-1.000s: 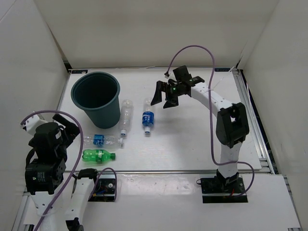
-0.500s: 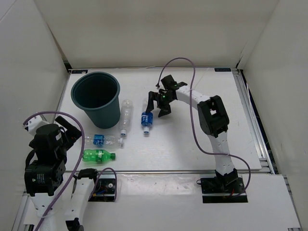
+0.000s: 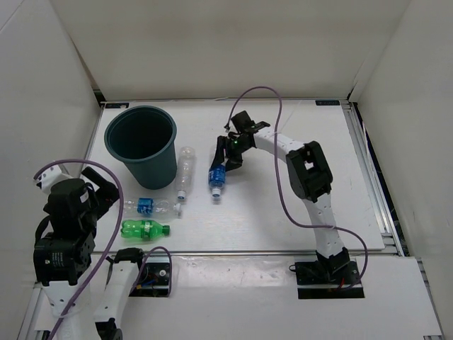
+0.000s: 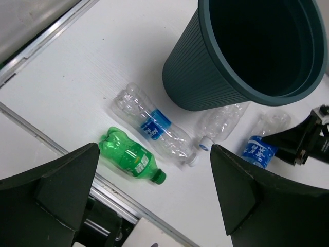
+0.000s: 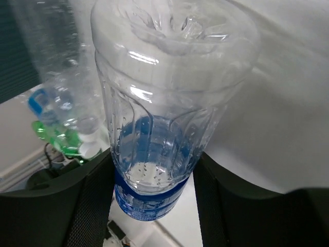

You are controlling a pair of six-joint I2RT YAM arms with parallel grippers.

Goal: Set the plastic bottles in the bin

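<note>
The right arm (image 3: pixel 315 180) reaches forward and to the left from its base, its upper link upright, its forearm angled low and its wrist tipped down. The right gripper (image 3: pixel 226 161) has its fingers (image 5: pixel 90 206) set against both sides of a blue-labelled bottle (image 5: pixel 154 128) (in the wrist view the pads sit tight on its ribbed body). The left arm (image 3: pixel 64 241) is folded over its base. The left gripper (image 3: pixel 101 188) points forward and down with its jaws spread wide.

White links and black joint housings on right arm (image 3: pixel 323 223), left arm (image 3: pixel 64 216) mostly black, lilac cables (image 3: pixel 259 88) looping, small green light (image 3: pixel 236 141).
</note>
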